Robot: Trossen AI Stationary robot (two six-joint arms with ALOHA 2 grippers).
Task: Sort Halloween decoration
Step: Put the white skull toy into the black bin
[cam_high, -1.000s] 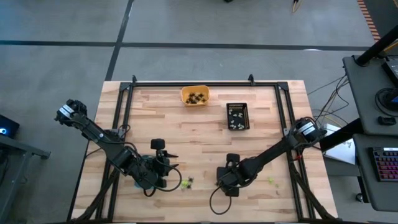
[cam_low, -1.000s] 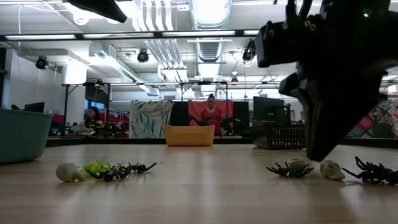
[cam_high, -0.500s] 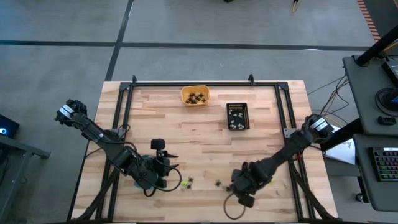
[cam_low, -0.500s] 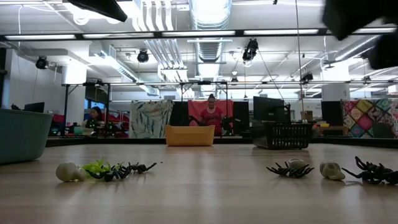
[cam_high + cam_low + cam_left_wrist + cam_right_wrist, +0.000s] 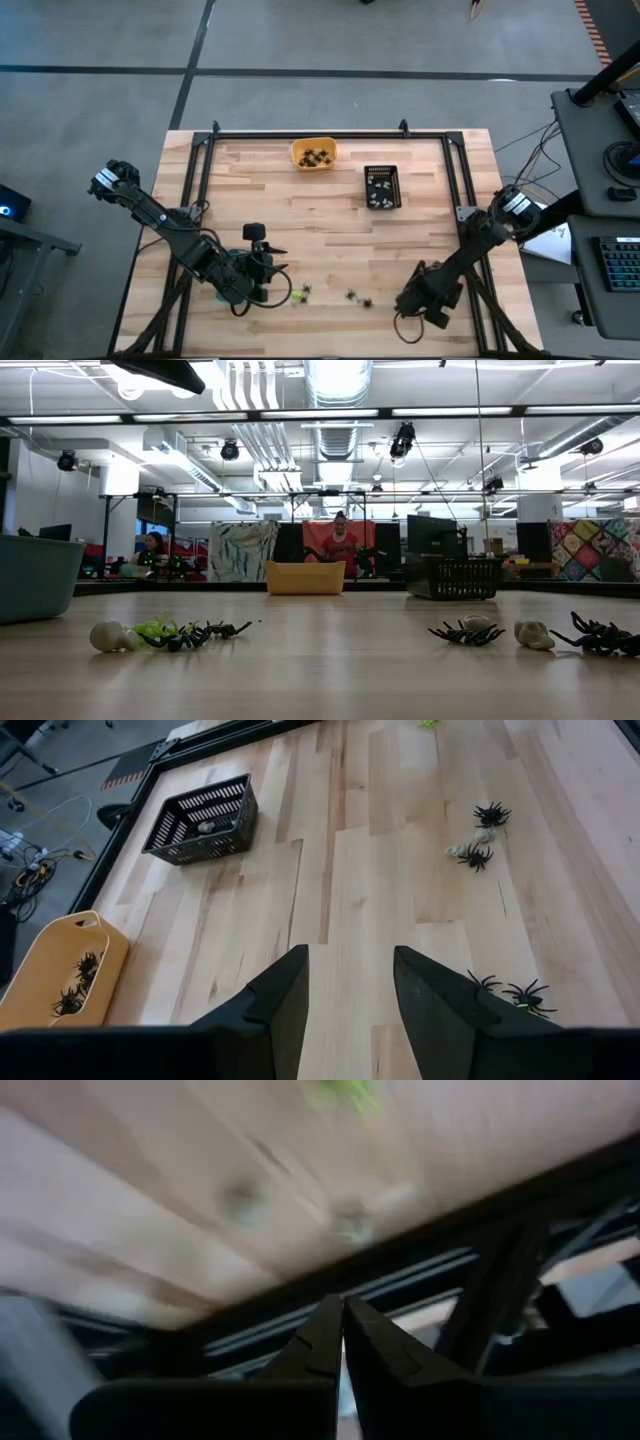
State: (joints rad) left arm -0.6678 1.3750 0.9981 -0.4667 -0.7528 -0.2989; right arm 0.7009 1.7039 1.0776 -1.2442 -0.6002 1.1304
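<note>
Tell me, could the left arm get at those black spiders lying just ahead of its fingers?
Probably yes. The left gripper is open and empty, and the black spiders lie on bare table right beside it, with nothing between. The right gripper is shut, off near the table's edge.

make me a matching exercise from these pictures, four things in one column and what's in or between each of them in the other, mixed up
Things:
1. yellow tray
2. black basket
3. left gripper
4. right gripper

States:
A. fingers apart, nothing between them
B. holds whitish trinkets
C. fingers pressed together, empty
D. holds black spiders

Pairs: 1-D, 2-B, 3-A, 4-C
</note>
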